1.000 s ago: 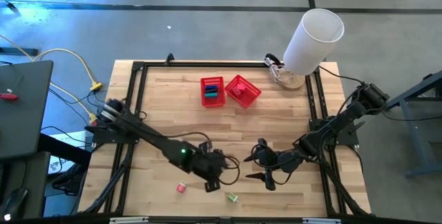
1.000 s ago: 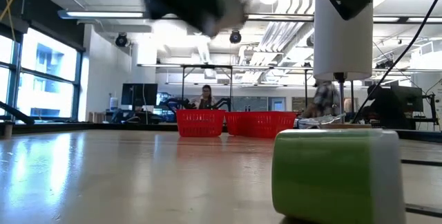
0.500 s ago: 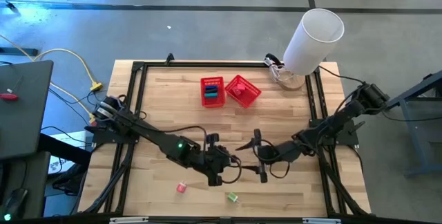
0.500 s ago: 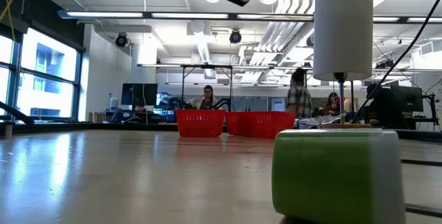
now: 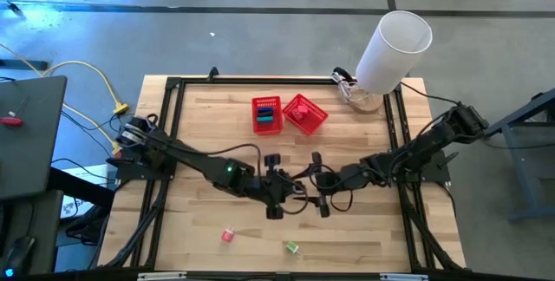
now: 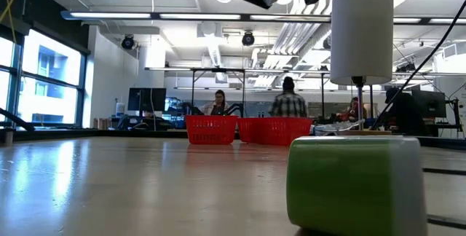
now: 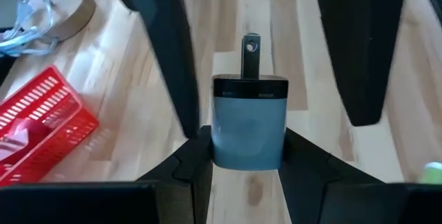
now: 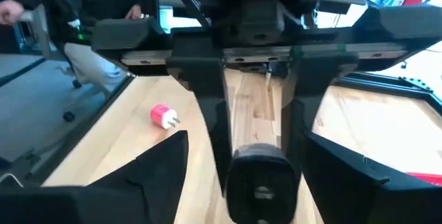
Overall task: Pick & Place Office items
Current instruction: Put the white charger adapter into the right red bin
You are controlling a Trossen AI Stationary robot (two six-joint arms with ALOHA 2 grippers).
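Mid-table, high view: left gripper (image 5: 286,196) and right gripper (image 5: 314,190) meet nose to nose. Left fingers (image 7: 186,165) clamped on grey plug adapter (image 7: 248,131); right fingers (image 8: 173,162) spread apart, flanking same adapter. Pink plug (image 5: 228,235) and green plug (image 5: 292,247) lie near table (image 5: 208,120) front edge. Two red baskets (image 5: 267,114) at rear.

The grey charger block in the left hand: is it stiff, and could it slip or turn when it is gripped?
The grey charger block looks like a hard, boxy plastic shell, so it is probably stiff and light. Its smooth flat sides, pinched by the left hand, may slip a little. The metal prong sticking out could catch.
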